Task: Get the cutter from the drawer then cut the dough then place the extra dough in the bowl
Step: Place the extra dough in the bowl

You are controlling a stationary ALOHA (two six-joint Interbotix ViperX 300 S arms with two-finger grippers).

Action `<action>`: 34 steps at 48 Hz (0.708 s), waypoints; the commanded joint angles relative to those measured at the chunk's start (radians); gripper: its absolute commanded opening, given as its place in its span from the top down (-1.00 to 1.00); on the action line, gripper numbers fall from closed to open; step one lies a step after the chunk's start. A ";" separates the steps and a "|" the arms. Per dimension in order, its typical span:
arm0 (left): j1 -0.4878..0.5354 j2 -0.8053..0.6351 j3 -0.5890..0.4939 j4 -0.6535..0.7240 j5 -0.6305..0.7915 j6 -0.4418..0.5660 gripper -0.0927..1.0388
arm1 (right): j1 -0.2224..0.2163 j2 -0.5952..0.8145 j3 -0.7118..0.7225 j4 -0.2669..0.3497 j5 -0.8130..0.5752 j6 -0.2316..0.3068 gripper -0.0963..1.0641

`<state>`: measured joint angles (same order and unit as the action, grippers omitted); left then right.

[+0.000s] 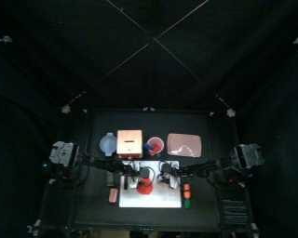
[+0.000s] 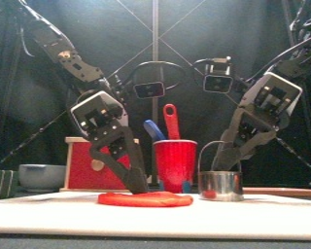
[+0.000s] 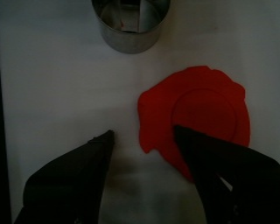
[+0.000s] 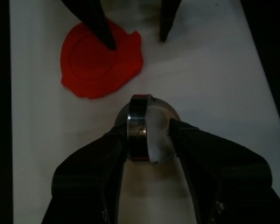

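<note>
The round cutter (image 2: 221, 186) was seen as shiny metal, the red dough (image 2: 144, 199) as matt and smooth, the red cup (image 2: 175, 165) as glossy plastic.

The top camera sits high above the worktop (image 1: 96, 209), far off, facing down and slightly toward the back edge, so the whole surface shows small. The front camera sits at worktop height at the front edge, near, facing level toward the back edge. The left wrist camera looks closely along the left gripper (image 3: 143, 133) down onto the board (image 3: 60, 87), the right wrist camera likewise along the right gripper (image 4: 149, 122) from the opposite side, and all four views share the board's middle, with the dough (image 2: 145, 199) and the cutter (image 2: 221, 186).
</note>
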<state>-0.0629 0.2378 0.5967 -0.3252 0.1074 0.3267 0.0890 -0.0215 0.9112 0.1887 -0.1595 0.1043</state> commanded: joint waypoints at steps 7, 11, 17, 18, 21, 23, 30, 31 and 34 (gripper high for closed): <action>0.005 0.003 0.002 -0.003 0.003 -0.003 -0.60 | 0.002 -0.012 -0.011 0.002 -0.003 0.002 -0.53; 0.005 0.003 0.003 -0.002 0.009 -0.003 -0.47 | 0.002 -0.012 -0.011 0.002 -0.003 0.002 -0.53; 0.002 0.005 0.003 -0.003 0.029 -0.003 -0.38 | 0.000 -0.012 -0.011 0.002 -0.003 0.002 -0.53; 0.000 0.006 0.005 -0.003 0.034 -0.003 -0.37 | 0.000 -0.011 -0.011 0.002 -0.003 0.002 -0.53; -0.003 0.009 0.005 -0.003 0.040 -0.003 -0.31 | 0.000 -0.012 -0.011 0.002 -0.003 0.002 -0.53; -0.005 0.011 0.005 -0.005 0.041 -0.005 -0.27 | 0.000 -0.011 -0.011 0.002 -0.003 0.002 -0.53; -0.005 0.006 0.000 -0.011 0.034 -0.003 -0.14 | 0.000 -0.012 -0.014 0.002 -0.002 0.002 -0.53; -0.005 0.003 -0.002 -0.011 0.032 -0.003 -0.14 | 0.000 -0.012 -0.015 0.002 0.000 0.002 -0.53; -0.005 -0.009 -0.006 -0.009 0.026 -0.003 -0.14 | -0.002 -0.012 -0.017 0.002 0.008 0.002 -0.53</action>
<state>-0.0690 0.2424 0.5906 -0.3344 0.1319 0.3252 0.0905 -0.0199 0.9081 0.1887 -0.1565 0.1043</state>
